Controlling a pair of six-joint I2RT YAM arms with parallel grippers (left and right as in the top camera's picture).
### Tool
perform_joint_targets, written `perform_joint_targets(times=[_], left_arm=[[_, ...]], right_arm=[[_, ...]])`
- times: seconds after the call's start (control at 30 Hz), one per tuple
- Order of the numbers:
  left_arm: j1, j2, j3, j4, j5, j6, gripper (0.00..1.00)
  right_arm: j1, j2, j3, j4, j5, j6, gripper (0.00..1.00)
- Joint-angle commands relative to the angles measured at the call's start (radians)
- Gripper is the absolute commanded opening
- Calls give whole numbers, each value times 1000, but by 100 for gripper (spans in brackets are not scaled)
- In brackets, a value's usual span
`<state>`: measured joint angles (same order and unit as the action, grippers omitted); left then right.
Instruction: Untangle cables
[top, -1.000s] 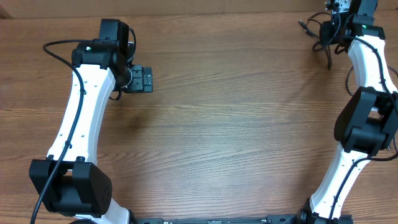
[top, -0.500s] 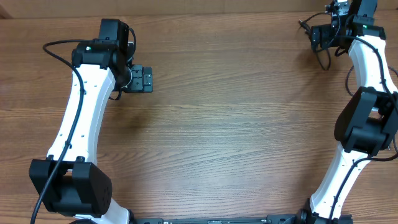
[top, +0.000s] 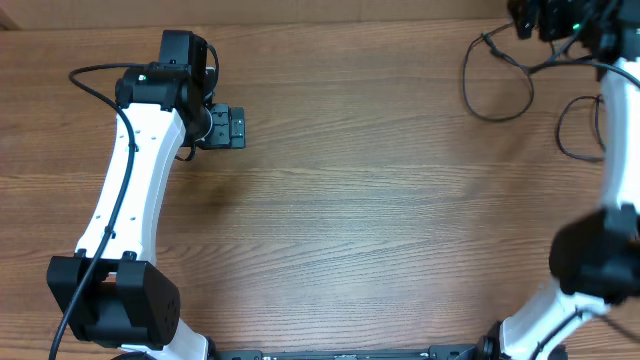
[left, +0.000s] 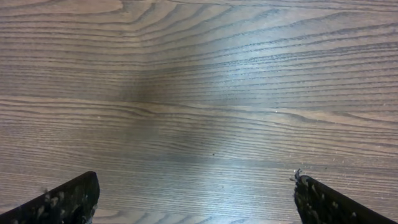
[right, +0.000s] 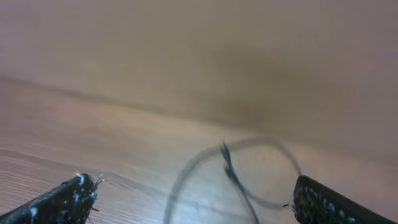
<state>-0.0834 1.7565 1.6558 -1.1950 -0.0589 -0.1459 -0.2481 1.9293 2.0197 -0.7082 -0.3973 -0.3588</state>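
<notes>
Thin black cables lie loose on the wood at the far right. One wide loop has a plug end near the table's far edge, and a second loop lies beside the right arm. My right gripper hangs above the far edge, open and holding nothing. In the right wrist view, a blurred cable loop lies on the table beyond my open right gripper. My left gripper is at the far left, well away from the cables. The left wrist view shows it open over bare wood.
The wooden table top fills the view. The white left arm runs along the left side and the right arm along the right edge, each with its own thick black wire.
My right gripper has opened and pulled back toward the far edge. The cables that were bunched at it now lie spread in loose loops. The left arm has not moved.
</notes>
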Motion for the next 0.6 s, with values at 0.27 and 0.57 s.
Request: perform_joint_targets(times=[0.27, 0.57], left_arm=[[-1, -4, 3, 2, 7, 19, 100], [-2, -4, 3, 2, 7, 19, 100]], right_arm=[[20, -360, 5, -213, -100, 105, 100], [27, -478, 5, -520, -98, 105, 100]])
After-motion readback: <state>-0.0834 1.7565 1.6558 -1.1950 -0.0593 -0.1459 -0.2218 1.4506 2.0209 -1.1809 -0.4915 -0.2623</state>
